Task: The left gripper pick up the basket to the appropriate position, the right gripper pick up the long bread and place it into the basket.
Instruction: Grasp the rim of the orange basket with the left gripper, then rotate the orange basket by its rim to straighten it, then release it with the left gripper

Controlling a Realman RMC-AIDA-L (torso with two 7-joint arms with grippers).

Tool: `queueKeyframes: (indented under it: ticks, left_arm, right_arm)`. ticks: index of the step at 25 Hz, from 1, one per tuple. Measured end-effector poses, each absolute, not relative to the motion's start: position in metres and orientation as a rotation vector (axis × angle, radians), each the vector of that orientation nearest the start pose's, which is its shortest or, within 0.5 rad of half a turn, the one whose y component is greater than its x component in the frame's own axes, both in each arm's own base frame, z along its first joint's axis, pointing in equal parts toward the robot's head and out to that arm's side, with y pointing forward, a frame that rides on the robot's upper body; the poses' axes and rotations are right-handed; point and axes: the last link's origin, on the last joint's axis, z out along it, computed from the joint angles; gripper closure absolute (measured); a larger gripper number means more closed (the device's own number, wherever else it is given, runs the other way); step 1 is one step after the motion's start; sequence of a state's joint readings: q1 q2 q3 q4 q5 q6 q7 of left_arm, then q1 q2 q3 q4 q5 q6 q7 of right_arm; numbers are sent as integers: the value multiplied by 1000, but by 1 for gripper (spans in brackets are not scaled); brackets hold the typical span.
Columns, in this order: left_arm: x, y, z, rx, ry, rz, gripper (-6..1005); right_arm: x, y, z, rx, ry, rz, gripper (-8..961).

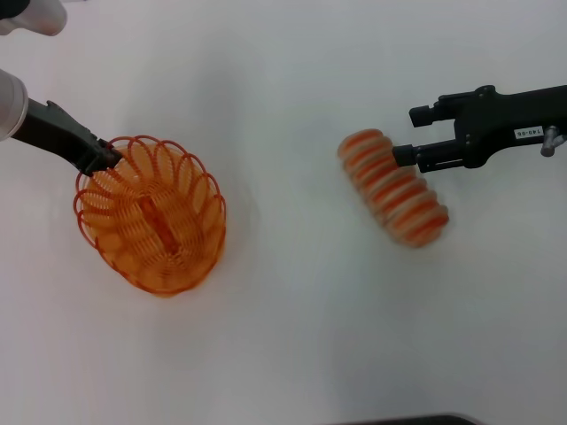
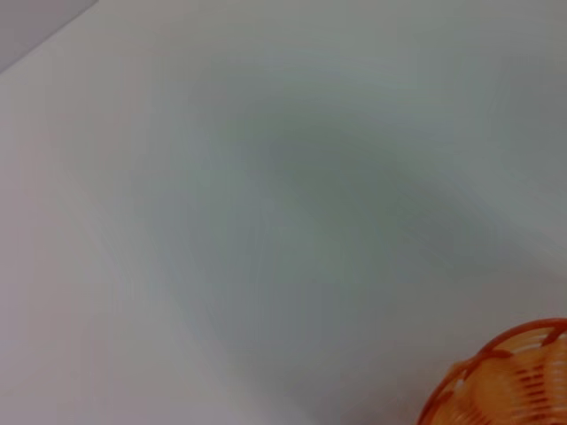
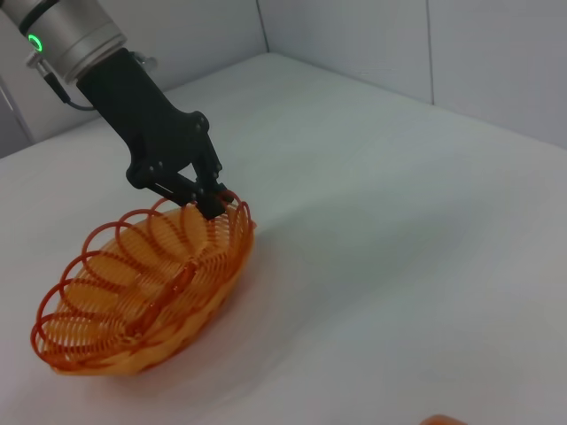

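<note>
Clearly seen from the head view: oval orange wire basket with looped rim and spiral base (image 1: 152,217) on the left part of the plain white table (image 1: 283,336), tilted, far rim raised. Gripped at this raised rim by the black two-fingered left gripper (image 1: 104,159), fingers closed tight on one wire loop, arm with silver-grey cylindrical wrist reaching in from the upper left corner. Confirmed from the right wrist view: same left gripper (image 3: 211,202) pinching the rim of the basket (image 3: 142,292), the side away from the gripper resting low near the table (image 3: 399,248), the held side lifted. Nothing inside the basket except its own orange centre wire.

On the right side, long ridged bread with alternating orange and pale cream stripes (image 1: 392,188), lying diagonally, somewhat blurred, well apart from the basket. Near its upper end the black right gripper with small white numbered label (image 1: 403,156), coming in from the right edge. Lower finger overlapping the bread end in the view; upper finger visible apart above it, so jaws wide open, not holding the loaf.

From the left wrist view: only bare table (image 2: 266,221) and a small piece of the orange basket rim (image 2: 505,381) in one corner
</note>
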State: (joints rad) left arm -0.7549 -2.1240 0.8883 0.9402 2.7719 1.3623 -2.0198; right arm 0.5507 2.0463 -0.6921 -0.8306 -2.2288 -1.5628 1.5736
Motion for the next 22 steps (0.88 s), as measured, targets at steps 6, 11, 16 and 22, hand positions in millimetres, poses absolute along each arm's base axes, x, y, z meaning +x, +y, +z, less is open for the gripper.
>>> queueKeyframes:
  ticks: [6, 11, 16, 22]
  left_arm:
    - [-238, 396, 9, -2575, -864, 388, 882]
    - [-234, 398, 17, -2524, -996, 368, 894]
    - [-230, 397, 21, -2501, -1107, 356, 905]
    - [-225, 394, 27, -2484, -1256, 287, 919]
  right_arm:
    - [273, 344, 31, -2759, 697, 342, 174]
    - [274, 344, 31, -2758, 697, 342, 174]
    - [273, 344, 32, -2755, 690, 340, 174]
    - [272, 345, 34, -2750, 679, 339, 174]
